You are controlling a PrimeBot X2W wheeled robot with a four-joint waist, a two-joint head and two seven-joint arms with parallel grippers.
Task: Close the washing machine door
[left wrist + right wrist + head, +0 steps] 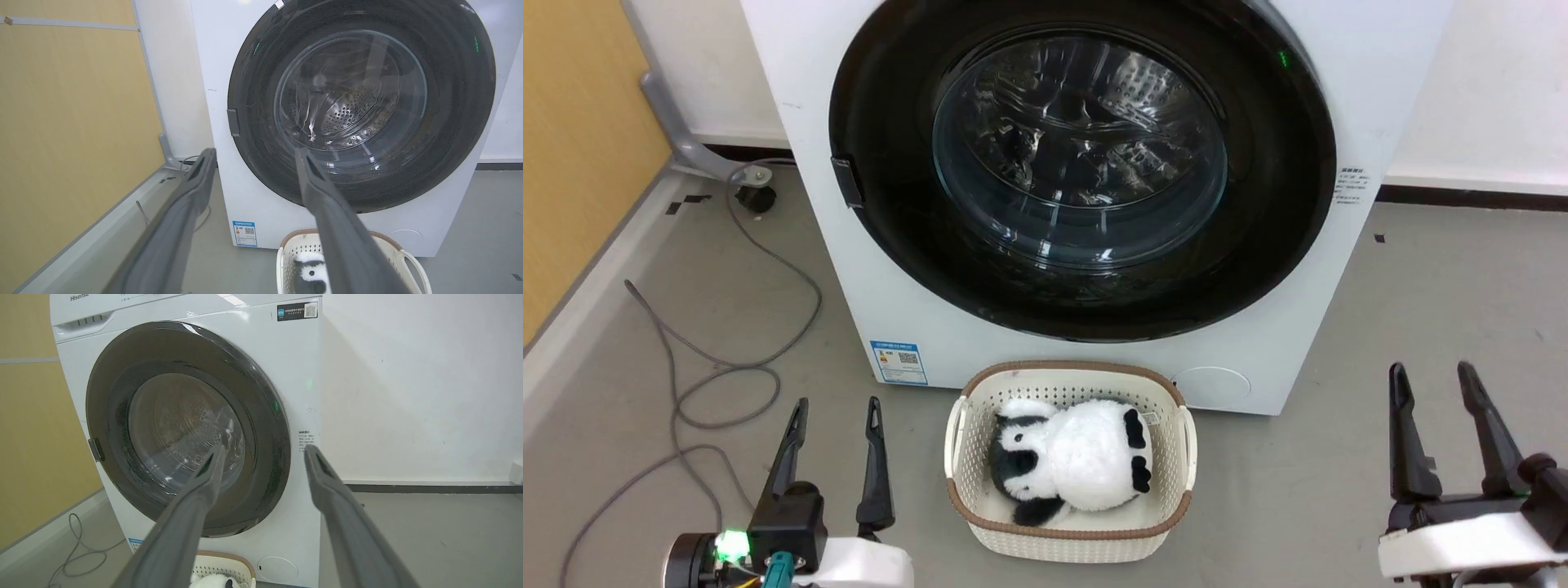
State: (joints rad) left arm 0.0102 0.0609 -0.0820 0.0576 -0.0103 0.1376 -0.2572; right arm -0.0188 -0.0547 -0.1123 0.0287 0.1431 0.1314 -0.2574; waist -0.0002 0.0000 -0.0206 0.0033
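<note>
Sitting closed at twelve o'clock, the washing machine door (1082, 155); left pincer (837, 404) at seven, right pincer (1432, 367) at five, both gape empty.

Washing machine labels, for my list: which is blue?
The bottom-left label; the top sticker is black, the right-edge notice white with dark print.

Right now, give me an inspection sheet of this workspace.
Surface: smooth grey floor.
Job's things: big white front-loading washing machine; its round black-rimmed glass door sits flush, closed.
Clutter: cream perforated basket holding a black-and-white toy panda, before the machine.
Grippers: left gripper and right gripper open, empty, apart from the door.
Cables: loose grey cable looped on the floor, left.
Surroundings: yellow wood panel left, white wall behind.
</note>
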